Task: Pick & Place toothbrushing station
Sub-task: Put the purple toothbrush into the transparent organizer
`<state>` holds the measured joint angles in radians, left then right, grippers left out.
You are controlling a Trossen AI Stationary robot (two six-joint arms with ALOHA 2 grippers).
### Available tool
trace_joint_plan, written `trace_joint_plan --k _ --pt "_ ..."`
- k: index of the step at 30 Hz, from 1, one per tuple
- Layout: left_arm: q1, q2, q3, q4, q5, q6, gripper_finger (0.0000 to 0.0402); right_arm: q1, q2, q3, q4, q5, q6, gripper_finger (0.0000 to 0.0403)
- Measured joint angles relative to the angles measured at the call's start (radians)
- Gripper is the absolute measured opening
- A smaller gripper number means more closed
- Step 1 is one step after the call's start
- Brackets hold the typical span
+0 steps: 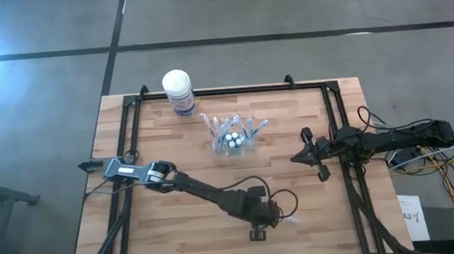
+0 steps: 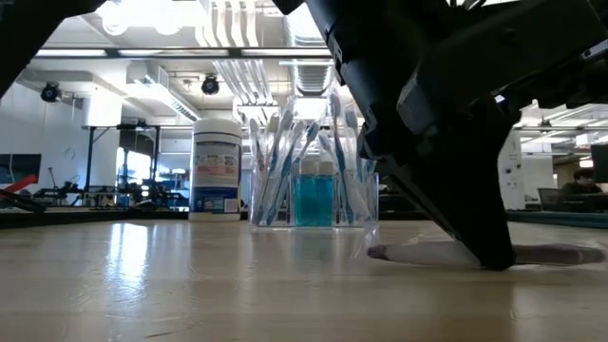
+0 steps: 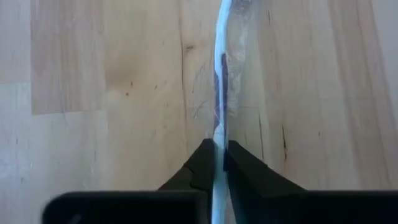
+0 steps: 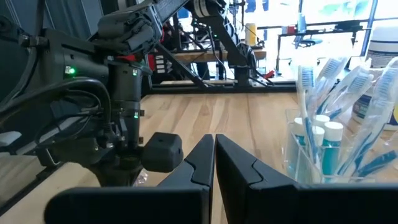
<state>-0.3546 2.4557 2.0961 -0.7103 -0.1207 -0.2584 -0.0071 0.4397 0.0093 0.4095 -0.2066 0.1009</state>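
Reaching down to the near edge of the wooden table (image 1: 162, 228) with the left gripper (image 1: 258, 234), fingers (image 3: 198, 163) pinched together on a wrapped toothbrush (image 3: 219, 81) lying flat on the wood, clear wrapper crinkled along its white handle. Seen from table height as the same wrapped toothbrush (image 2: 427, 253) pressed against the boards under the dark left gripper (image 2: 494, 258). Standing upright near the middle of the table, well apart from that gripper, the clear plastic cup (image 1: 234, 142) filled with blue-white toothbrushes (image 1: 251, 127) fanning outward and white-capped tubes (image 1: 232, 137) clustered at its centre. Set behind the cup toward the far edge, a white-lidded canister (image 1: 179, 90) with a blue label. Waiting over the right side of the table, the right gripper (image 1: 303, 155), fingers (image 4: 198, 163) drawn nearly together and empty, facing the cup (image 4: 314, 163)
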Motion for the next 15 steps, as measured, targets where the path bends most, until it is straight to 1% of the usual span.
trace_joint_plan --k 1,4,6,8,11,15 --pt "0.000 -0.003 0.001 -0.002 0.000 0.003 0.0023 0.000 0.000 0.000 0.000 0.000 0.000 0.0013" --pt "0.000 -0.020 -0.005 -0.009 -0.004 0.004 0.0028 0.000 0.000 0.000 0.000 0.000 0.001 0.0013" --pt "0.000 -0.039 -0.011 -0.033 -0.029 0.004 0.0028 0.000 0.000 0.000 0.001 0.000 0.005 0.0013" --pt "-0.003 -0.068 -0.013 -0.052 -0.093 0.005 0.0021 0.000 0.000 0.000 0.001 0.000 0.008 0.0013" --pt "-0.015 -0.145 -0.017 -0.083 -0.212 0.021 0.0020 0.000 0.000 0.000 0.005 0.000 0.009 0.0013" --pt "-0.042 -0.276 -0.098 -0.079 -0.331 0.024 0.0020 0.003 0.001 0.000 0.011 -0.015 0.018 0.0013"
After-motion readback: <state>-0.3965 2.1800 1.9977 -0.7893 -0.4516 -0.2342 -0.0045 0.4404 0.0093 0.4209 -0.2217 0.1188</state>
